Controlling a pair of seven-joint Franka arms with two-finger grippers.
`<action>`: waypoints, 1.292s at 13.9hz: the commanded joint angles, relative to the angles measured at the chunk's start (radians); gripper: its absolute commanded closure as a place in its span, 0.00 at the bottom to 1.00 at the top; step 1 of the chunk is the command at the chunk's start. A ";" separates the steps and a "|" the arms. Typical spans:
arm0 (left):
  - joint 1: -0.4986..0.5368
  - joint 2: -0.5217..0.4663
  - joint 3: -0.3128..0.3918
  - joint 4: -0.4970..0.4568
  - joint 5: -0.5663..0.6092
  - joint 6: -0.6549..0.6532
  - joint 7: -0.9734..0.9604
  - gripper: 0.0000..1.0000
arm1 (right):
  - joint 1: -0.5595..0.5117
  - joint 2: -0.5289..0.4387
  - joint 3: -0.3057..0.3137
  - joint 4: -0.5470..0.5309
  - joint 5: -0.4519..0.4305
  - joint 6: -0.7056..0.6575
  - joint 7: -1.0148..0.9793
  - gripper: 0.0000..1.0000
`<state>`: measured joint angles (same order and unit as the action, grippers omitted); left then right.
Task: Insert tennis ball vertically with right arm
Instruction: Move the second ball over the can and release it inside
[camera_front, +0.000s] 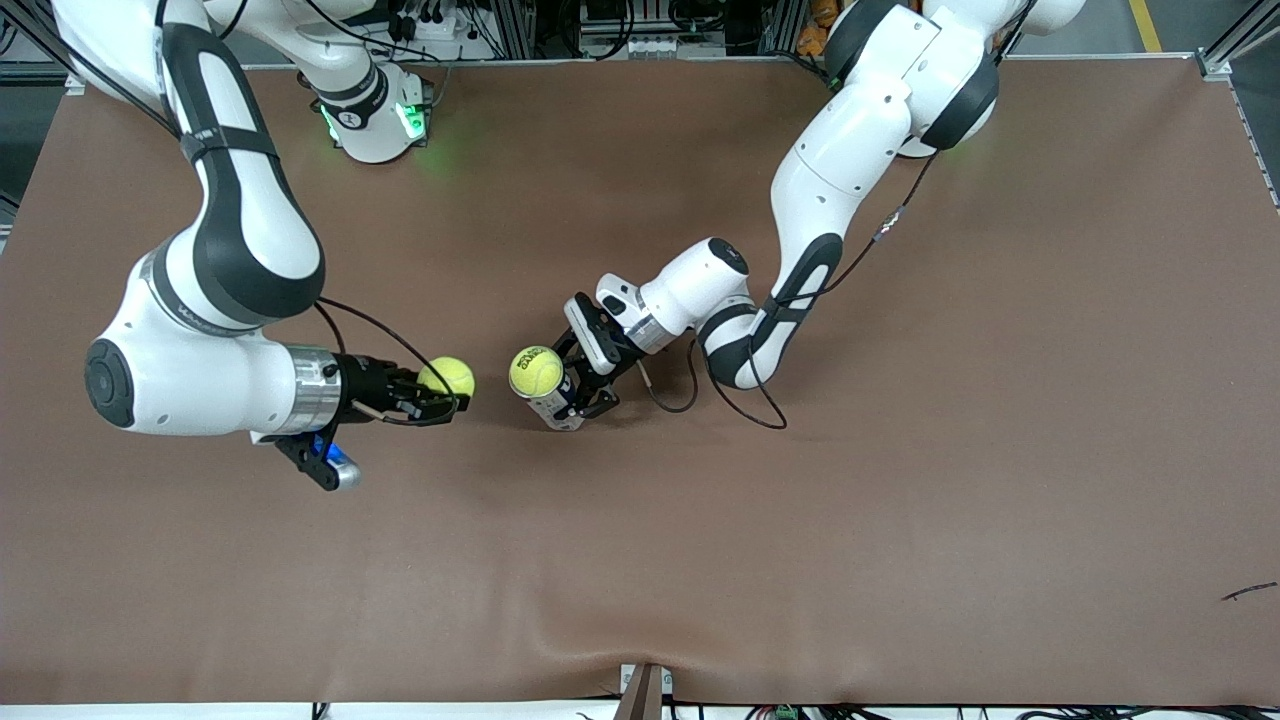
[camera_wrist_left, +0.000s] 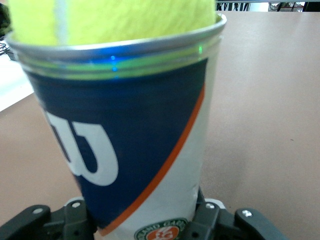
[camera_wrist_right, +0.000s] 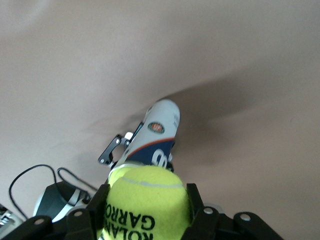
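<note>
The right pincer (camera_front: 440, 392) was pinching a yellow tennis ball (camera_front: 447, 377) up in the air over the brown bench (camera_front: 900, 500), toward the right arm's end of it. The left pincer (camera_front: 585, 385) was pinching a tall can (camera_front: 553, 408) and holding it so its open mouth pointed up. A second ball (camera_front: 536, 370) sat in the mouth of that can, with its top poking out. The held ball was near the can but not touching it.

The ball looked light and fuzzy. It would squash a little when squeezed, so it would not break. Its fuzz should help it stay put and not slip. The best place to hold it seemed to be around its middle, one finger on each side, and that was how it sat in the right wrist view (camera_wrist_right: 145, 202).

The can (camera_wrist_left: 125, 135) looked stiff, smooth and shiny, so it might slide if held loosely. The left pincer held it low down on its side. It already looked full at the top, so the new ball might not fit in.

I counted two balls, one can, two arms and two pincers.
</note>
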<state>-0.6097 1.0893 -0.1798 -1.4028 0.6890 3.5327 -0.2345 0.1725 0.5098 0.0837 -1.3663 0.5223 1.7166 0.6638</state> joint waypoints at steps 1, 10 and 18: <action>0.007 0.004 0.000 0.012 0.024 0.022 0.003 0.33 | 0.071 -0.022 -0.007 -0.025 0.024 0.008 0.100 0.65; 0.007 0.003 0.000 0.012 0.024 0.023 0.003 0.33 | 0.139 0.006 -0.013 -0.034 0.009 0.037 0.119 0.63; 0.011 0.003 0.000 0.012 0.024 0.023 0.003 0.33 | 0.154 0.065 -0.015 -0.037 0.002 0.133 0.117 0.62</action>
<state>-0.6031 1.0893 -0.1796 -1.4017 0.6890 3.5348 -0.2345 0.3151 0.5717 0.0783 -1.4063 0.5280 1.8370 0.7756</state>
